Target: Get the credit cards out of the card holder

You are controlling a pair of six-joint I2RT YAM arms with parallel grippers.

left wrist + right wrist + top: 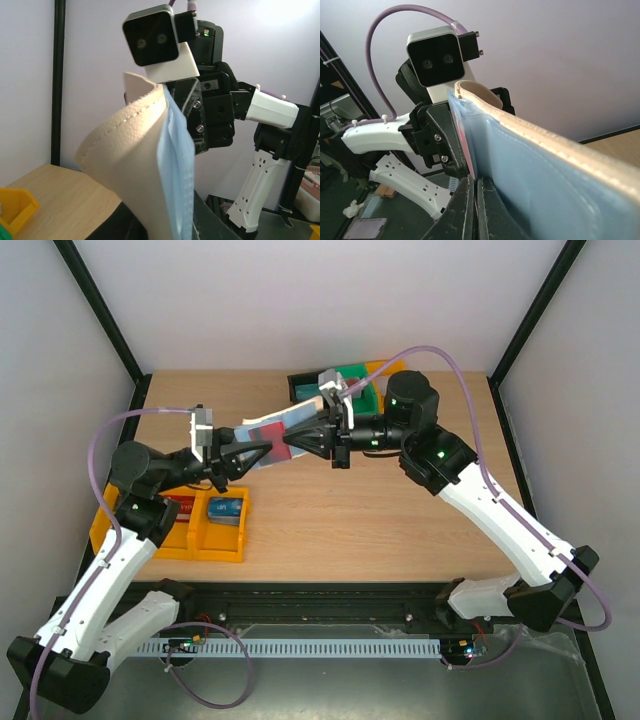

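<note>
One card holder aloft between left pincer, tight on it, and right pincer, shut.

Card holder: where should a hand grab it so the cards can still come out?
Best by the thin edge at one end, coming in from the side. The card holder is up in the air, opened out long and flat, so a pinch across that edge fits, as the left hand does now. That likely leaves the blue inside free.
</note>
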